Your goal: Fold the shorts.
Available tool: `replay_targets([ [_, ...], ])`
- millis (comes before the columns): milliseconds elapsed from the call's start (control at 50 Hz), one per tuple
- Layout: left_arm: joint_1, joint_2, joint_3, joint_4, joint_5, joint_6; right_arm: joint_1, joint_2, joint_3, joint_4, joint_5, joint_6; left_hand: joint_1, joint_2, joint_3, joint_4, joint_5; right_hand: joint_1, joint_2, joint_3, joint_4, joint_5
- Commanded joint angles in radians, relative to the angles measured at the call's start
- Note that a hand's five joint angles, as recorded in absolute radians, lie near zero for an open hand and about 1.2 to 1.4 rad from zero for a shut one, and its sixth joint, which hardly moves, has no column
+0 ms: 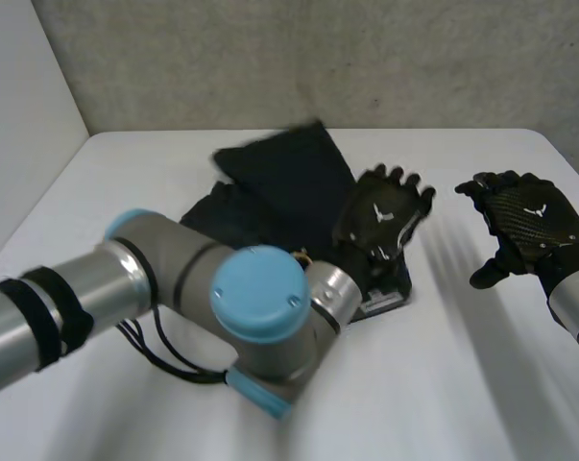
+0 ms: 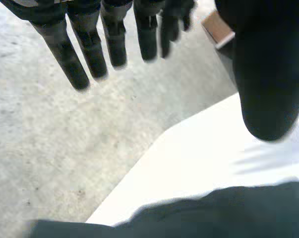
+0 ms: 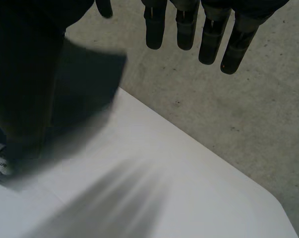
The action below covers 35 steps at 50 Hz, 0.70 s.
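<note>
Table [image 1: 443, 384]: white, set against a grey wall. Its near left part is hidden behind the left arm.
Left arm [image 1: 155, 279]: comes in from the left across the foreground. The blue-capped elbow covers the near side of the shorts.
Shorts [image 1: 289, 178]: a black heap at the middle of the table, with one flat part reaching toward the wall. Black on black, so the folds and edges are hard to make out.
Left hand [image 1: 380, 216]: over the right side of the shorts. Whether the palm touches the cloth cannot be told. In the left wrist view its fingers [image 2: 65, 54] are straight, spread and hold nothing.
Right hand [image 1: 534, 216]: above bare table, to the right of the shorts and apart from them. In the right wrist view its fingers [image 3: 211, 34] hang straight and empty.
Tag [image 1: 380, 303]: a pale label at the near right edge of the shorts, its print too small to read.
</note>
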Motion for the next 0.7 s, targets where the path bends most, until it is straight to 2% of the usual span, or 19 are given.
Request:
replay_targets([
  [20, -0.005, 0.118, -0.073, -0.028, -0.081, 0.155, 0.009, 0.0, 0.002, 0.002, -0.005, 0.001, -0.195, -0.231, -0.237, -0.225, -0.221, -0.027, -0.051, -0.036, -0.059, -0.07],
  [120, 0.026, 0.272, -0.172, -0.046, -0.115, 0.166, 0.013, 0.001, -0.002, 0.018, -0.006, 0.003, -0.195, -0.231, -0.237, -0.225, -0.221, -0.027, -0.051, -0.036, -0.059, -0.07],
  [180, 0.063, 0.363, -0.241, -0.106, -0.133, 0.165, 0.03, 0.004, -0.006, 0.034, -0.019, 0.018, -0.195, -0.231, -0.237, -0.225, -0.221, -0.027, -0.051, -0.036, -0.059, -0.07],
  [280, 0.147, 0.438, -0.345, -0.293, -0.178, 0.149, 0.091, 0.033, -0.041, 0.117, -0.078, 0.079, -0.17, -0.207, -0.213, -0.201, -0.196, -0.027, -0.051, -0.036, -0.059, -0.07],
  [380, 0.228, 0.474, -0.445, -0.395, -0.192, 0.087, 0.119, 0.139, -0.092, 0.133, -0.091, 0.097, -0.141, -0.178, -0.184, -0.172, -0.167, -0.027, -0.051, -0.036, -0.059, -0.07],
  [480, 0.303, 0.539, -0.544, -0.346, -0.181, 0.002, 0.203, 0.303, -0.187, 0.131, -0.053, 0.081, -0.138, -0.175, -0.181, -0.169, -0.164, -0.008, -0.032, -0.017, -0.04, -0.051],
  [560, 0.334, 0.624, -0.627, -0.269, -0.138, -0.05, 0.245, 0.431, -0.273, 0.124, 0.052, 0.044, -0.138, -0.175, -0.181, -0.169, -0.164, 0.08, 0.056, 0.07, 0.048, 0.037],
  [580, 0.337, 0.641, -0.647, -0.249, -0.126, -0.059, 0.249, 0.47, -0.306, 0.117, 0.1, 0.025, -0.138, -0.175, -0.181, -0.169, -0.164, 0.121, 0.097, 0.111, 0.089, 0.078],
  [620, 0.351, 0.693, -0.704, -0.185, -0.087, -0.085, 0.251, 0.503, -0.336, 0.111, 0.138, 0.002, -0.138, -0.175, -0.181, -0.169, -0.164, 0.176, 0.153, 0.167, 0.145, 0.134],
  [640, 0.354, 0.711, -0.724, -0.163, -0.074, -0.093, 0.253, 0.515, -0.348, 0.108, 0.151, -0.008, -0.138, -0.175, -0.181, -0.169, -0.164, 0.223, 0.199, 0.214, 0.192, 0.181],
  [700, 0.377, 0.773, -0.793, -0.079, -0.038, -0.118, 0.254, 0.552, -0.388, 0.087, 0.179, -0.043, -0.141, -0.178, -0.184, -0.172, -0.167, 0.56, 0.536, 0.551, 0.529, 0.518],
])
